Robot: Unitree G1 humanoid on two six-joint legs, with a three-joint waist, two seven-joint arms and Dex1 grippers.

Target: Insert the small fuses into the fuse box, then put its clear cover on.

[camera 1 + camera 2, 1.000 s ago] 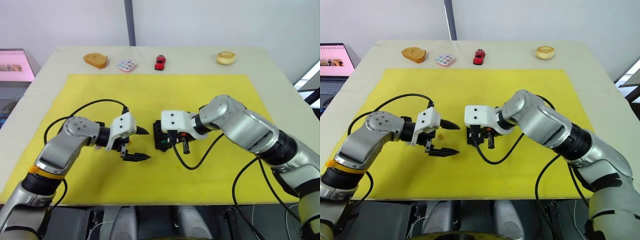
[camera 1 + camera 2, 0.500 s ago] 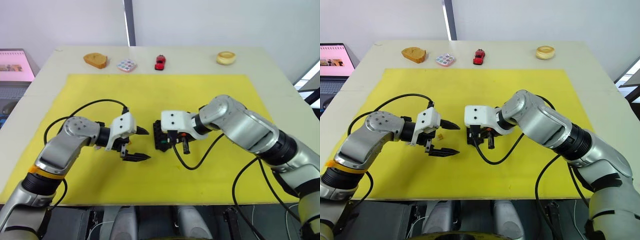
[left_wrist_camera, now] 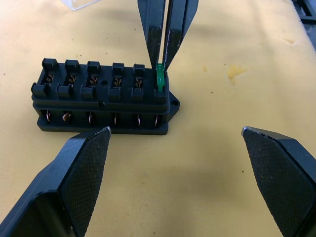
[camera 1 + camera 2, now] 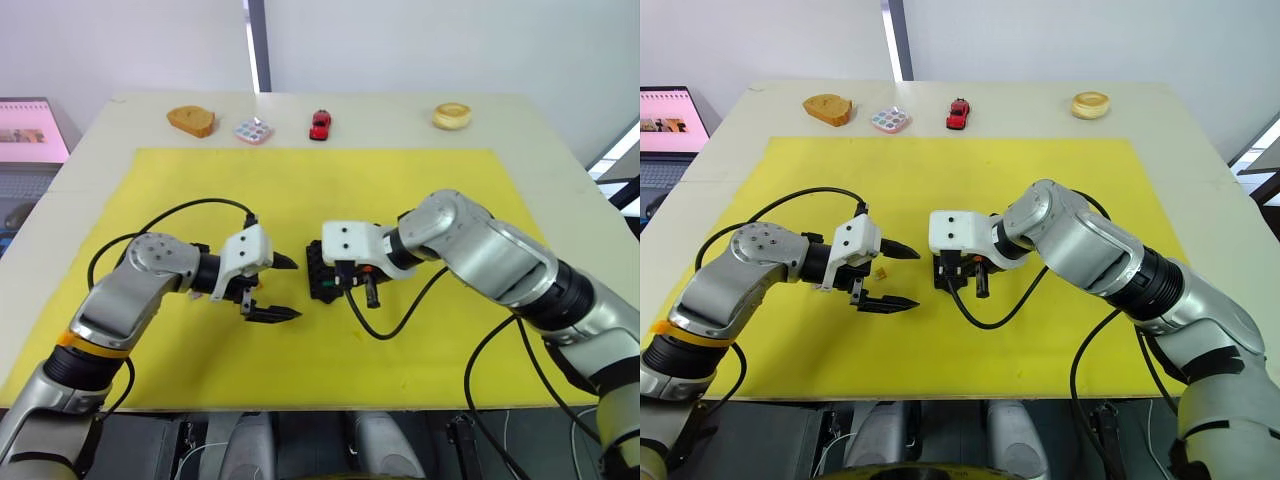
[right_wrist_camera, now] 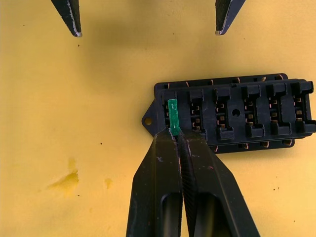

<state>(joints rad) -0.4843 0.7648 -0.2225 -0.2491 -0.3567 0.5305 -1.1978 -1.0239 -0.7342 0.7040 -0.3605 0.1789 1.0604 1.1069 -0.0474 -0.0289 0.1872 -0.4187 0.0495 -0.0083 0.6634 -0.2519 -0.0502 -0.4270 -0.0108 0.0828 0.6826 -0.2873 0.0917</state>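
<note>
Green fuse [image 5: 172, 115] pinched edge-on by right gripper [image 5: 177, 134], tip at the end slot of fuse box [image 3: 102, 97] mid-mat. Tiny, light, probably slick, so best gripped by its flat faces. Left gripper [image 3: 177, 132] spread wide, just beside.

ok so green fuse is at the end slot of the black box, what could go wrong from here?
1. The right gripper pinches the small green fuse by one end only; pushed off-axis, it may tilt or jam in the end slot.
2. The black slotted fuse box lies unheld on the yellow mat, and the open left gripper is clear of it, so pressing may slide it.
</note>
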